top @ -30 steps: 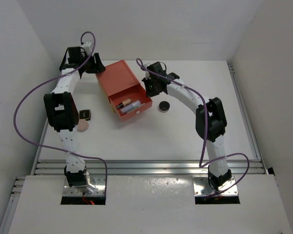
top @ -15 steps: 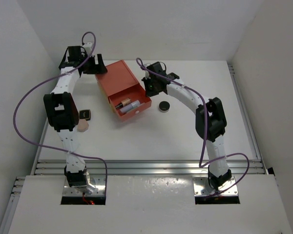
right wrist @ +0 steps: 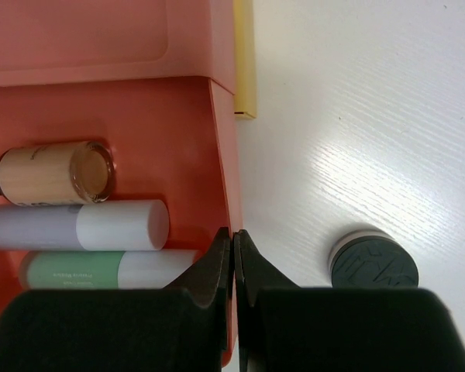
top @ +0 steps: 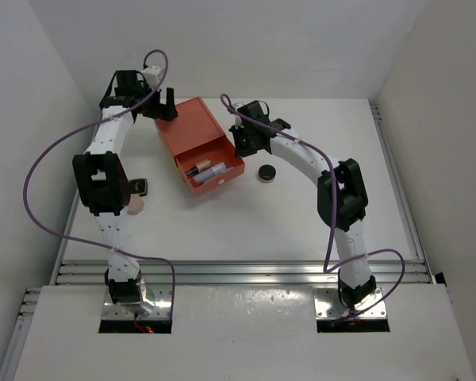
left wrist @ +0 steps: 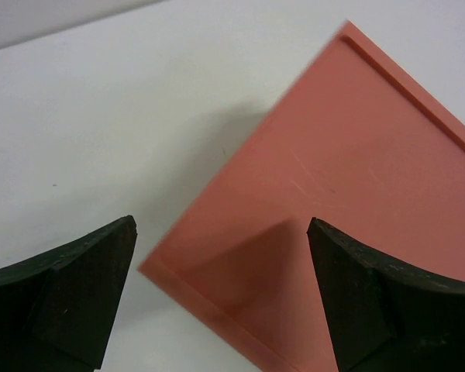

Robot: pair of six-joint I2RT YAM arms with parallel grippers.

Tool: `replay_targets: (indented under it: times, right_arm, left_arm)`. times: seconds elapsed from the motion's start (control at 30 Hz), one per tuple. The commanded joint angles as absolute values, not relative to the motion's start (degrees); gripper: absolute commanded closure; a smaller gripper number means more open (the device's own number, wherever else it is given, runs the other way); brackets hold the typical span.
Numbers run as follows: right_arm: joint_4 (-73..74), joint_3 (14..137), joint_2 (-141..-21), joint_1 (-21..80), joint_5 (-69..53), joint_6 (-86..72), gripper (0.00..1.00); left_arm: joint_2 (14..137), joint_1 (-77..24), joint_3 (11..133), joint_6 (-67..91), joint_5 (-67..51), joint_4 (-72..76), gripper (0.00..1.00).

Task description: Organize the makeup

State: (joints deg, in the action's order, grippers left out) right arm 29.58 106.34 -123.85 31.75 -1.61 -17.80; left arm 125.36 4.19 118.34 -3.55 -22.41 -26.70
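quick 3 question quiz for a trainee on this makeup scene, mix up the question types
1. True or false: the left tool is shut.
2. How many tubes lie in the open drawer? A two, B three, C four.
3. Fill in: the black round compact sits on the table, ____ the drawer (inside or outside).
Key: 1 false, it stands open; 2 B; 3 outside.
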Motion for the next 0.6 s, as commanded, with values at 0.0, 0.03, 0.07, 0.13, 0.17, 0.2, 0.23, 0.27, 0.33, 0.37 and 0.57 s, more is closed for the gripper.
replay_targets:
  times: [0.0, 0.03, 0.07, 0.13, 0.17, 0.2, 0.23, 0.27, 0.33, 0.37, 0.57]
  right_arm:
    - [23.99, 109.6, -123.13, 31.99, -2.55, -19.34, 1.0]
    - [23.99, 109.51, -123.13, 31.91, -2.55, -19.25, 1.0]
    - [24.08, 109.6, -123.22, 31.9, -2.55, -19.34, 1.0]
    - [23.99, 109.42, -123.14, 31.91, -2.55, -19.34, 1.0]
    - [24.08, 109.42, -123.13, 32.17, -2.64, -19.34, 1.0]
    - [24.08, 109.25, -123.05, 32.17, -2.72, -19.25, 1.0]
    - [23.91, 109.07, -123.05, 32.08, -2.64, -19.16, 1.0]
    - [23.99, 108.99, -123.13, 31.99, -2.81, -19.25, 1.0]
    - [23.82, 108.72, -122.96, 31.91, -2.99, -19.25, 1.0]
    - [23.64, 108.55, -122.96, 31.9, -2.99, -19.16, 1.0]
    - [23.03, 109.59, -124.01, 31.82, -3.6, -19.77, 1.0]
  left_arm:
    - [119.19, 0.62, 115.76, -9.05, -23.47, -26.89, 0.02]
    - [118.66, 0.09, 115.23, -9.05, -23.99, -26.89, 0.08]
    - [118.65, 0.09, 114.7, -9.05, -24.6, -26.89, 0.12]
    - [118.65, -0.44, 113.91, -8.53, -24.61, -26.89, 0.28]
    - [119.35, -0.44, 113.12, -8.53, -24.61, -26.89, 0.34]
    - [119.36, -0.44, 112.33, -7.83, -24.61, -26.89, 0.39]
    - [120.05, -0.44, 112.32, -6.95, -24.0, -26.89, 0.46]
    - [120.84, -0.44, 111.54, -6.94, -23.47, -26.89, 0.47]
    - [121.46, -0.44, 110.74, -6.33, -22.94, -27.42, 0.49]
    - [121.46, -0.44, 109.87, -5.63, -22.42, -28.03, 0.52]
    - [121.46, -0.44, 106.26, -5.63, -20.48, -28.56, 0.53]
